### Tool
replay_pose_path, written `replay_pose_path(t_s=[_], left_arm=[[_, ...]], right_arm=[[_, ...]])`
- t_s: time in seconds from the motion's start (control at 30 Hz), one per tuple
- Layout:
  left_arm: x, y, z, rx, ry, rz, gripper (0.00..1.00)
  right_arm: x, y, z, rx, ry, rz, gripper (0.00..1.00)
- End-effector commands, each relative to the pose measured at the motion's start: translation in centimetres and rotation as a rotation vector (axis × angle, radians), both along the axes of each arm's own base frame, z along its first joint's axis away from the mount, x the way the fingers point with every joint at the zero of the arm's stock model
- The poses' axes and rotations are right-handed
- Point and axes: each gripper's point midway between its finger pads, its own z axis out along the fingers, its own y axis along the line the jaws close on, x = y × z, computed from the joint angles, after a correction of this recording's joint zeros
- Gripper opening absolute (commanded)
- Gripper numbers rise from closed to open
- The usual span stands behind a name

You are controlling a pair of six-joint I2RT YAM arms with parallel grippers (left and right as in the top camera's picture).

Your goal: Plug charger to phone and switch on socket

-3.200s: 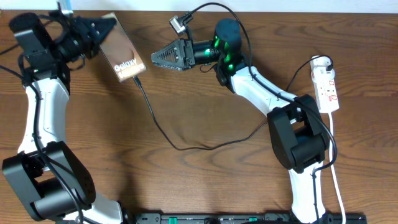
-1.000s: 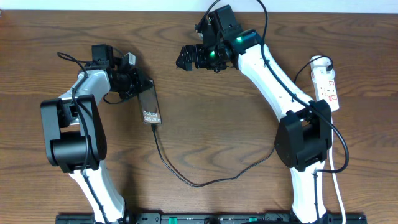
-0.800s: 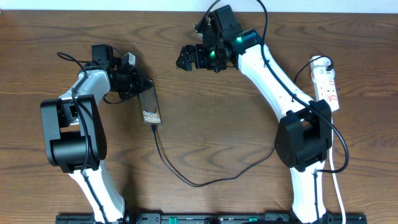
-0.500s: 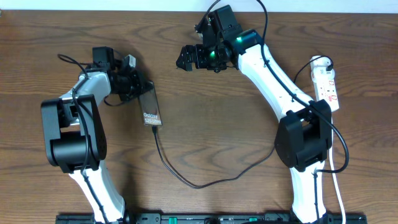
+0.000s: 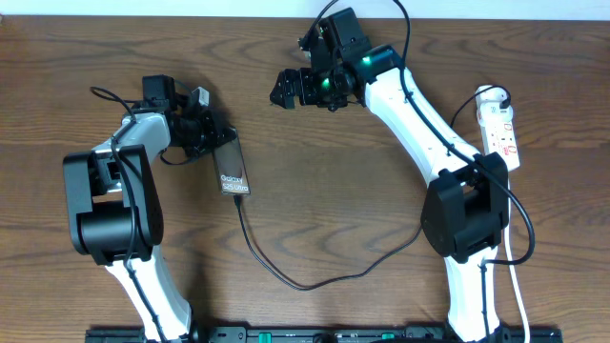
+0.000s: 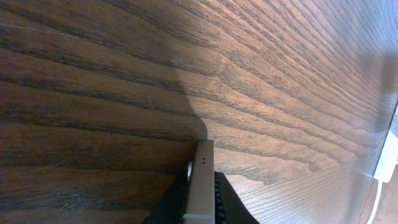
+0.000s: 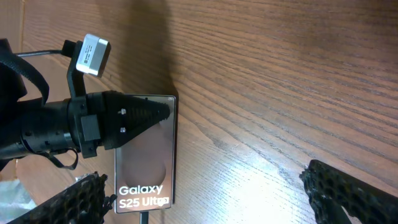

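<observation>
Overhead: left gripper (image 5: 219, 143) was clamped on the upper short end of the phone (image 5: 234, 175), left of frame centre, lettering up. Left wrist view agreed: the phone's thin edge sat between both fingers (image 6: 233, 210) at bottom centre. Charger (image 5: 286, 278) met the phone's lower end, looped down across the table (image 5: 334, 191), then rose to the right and passed under the right arm. Couldn't tell if the plug tip was fully seated. Right gripper (image 5: 286, 90) hung at upper centre, jaws spread wide, nothing in them. Right wrist view showed its fingers at both lower corners. Socket (image 5: 501, 131) lay at the far right, well apart from both grippers. Switch state was too small to read.
</observation>
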Motion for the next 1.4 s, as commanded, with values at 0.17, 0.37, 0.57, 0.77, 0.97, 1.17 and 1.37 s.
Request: replay_pose_path(t_s=[0.17, 0.37, 0.57, 0.77, 0.97, 1.17, 1.37], left_arm=[[-0.6, 0.0, -0.9, 0.013, 0.022, -0.002, 0.27], [-0.6, 0.1, -0.9, 0.016, 0.023, -0.001, 0.34], [-0.6, 0.1, -0.9, 0.016, 0.023, -0.001, 0.35], [-0.8, 0.7, -1.4, 0.049, 0.048, 0.024, 0.36], [-1.9, 2.4, -2.8, 0.159, 0.121, 0.065, 0.38], [-2.2, 2.7, -3.0, 0.179, 0.137, 0.07, 0.4], [-2.8, 3.7, -3.5, 0.241, 0.171, 0.095, 0.4]], right_arm=[[0.0, 0.5, 1.1, 0.008, -0.033, 0.023, 0.99], [0.0, 0.5, 1.1, 0.008, -0.033, 0.023, 0.99], [0.0, 0.5, 1.1, 0.008, -0.034, 0.023, 0.99], [0.0, 0.5, 1.1, 0.008, -0.033, 0.023, 0.99], [0.0, 0.5, 1.1, 0.008, -0.034, 0.023, 0.99], [0.0, 0.5, 1.1, 0.008, -0.034, 0.023, 0.99], [0.0, 0.5, 1.1, 0.007, -0.034, 0.023, 0.99]])
